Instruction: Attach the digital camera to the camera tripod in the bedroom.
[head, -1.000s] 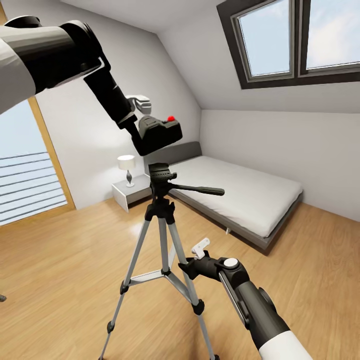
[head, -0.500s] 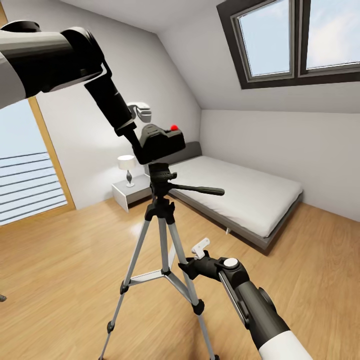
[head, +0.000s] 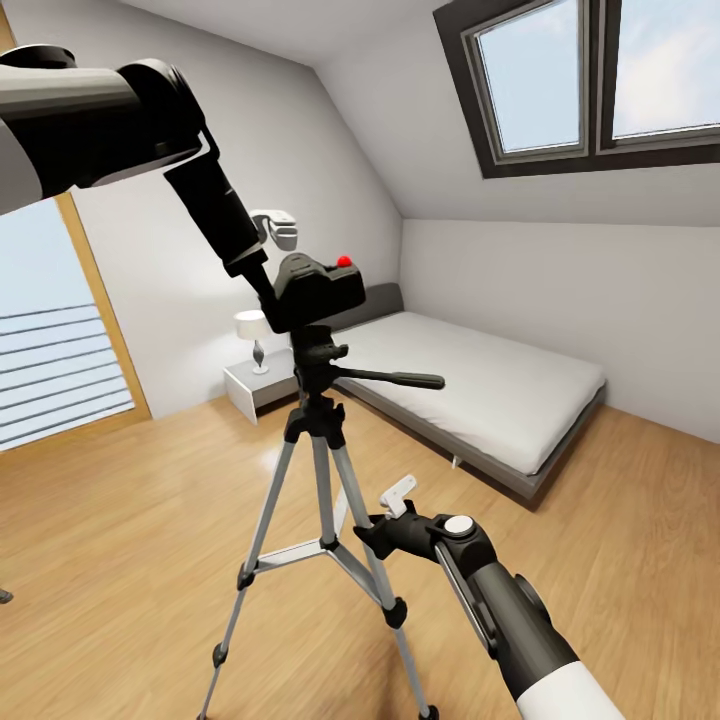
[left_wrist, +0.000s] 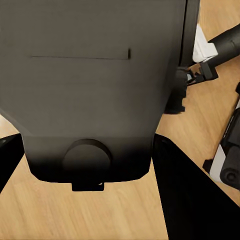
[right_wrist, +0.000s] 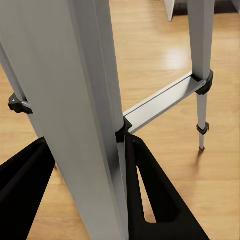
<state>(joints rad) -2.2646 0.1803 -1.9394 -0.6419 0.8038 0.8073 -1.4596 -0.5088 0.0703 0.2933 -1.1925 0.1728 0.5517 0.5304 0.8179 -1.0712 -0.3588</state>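
White sloped walls and a light wooden floor (head: 620, 560) make up the bedroom, with the low grey bed (head: 480, 390) beyond my left claw. Directly under that claw stands the camera tripod (head: 318, 470); my right claw (right_wrist: 85, 190) sits low with a silver tripod leg (right_wrist: 75, 100) between its spread black fingers, though I cannot tell whether they touch it. My left claw (head: 270, 285) is clamped on the digital camera (head: 318, 290), which is tilted over the tripod's head plate, not yet seated on it.
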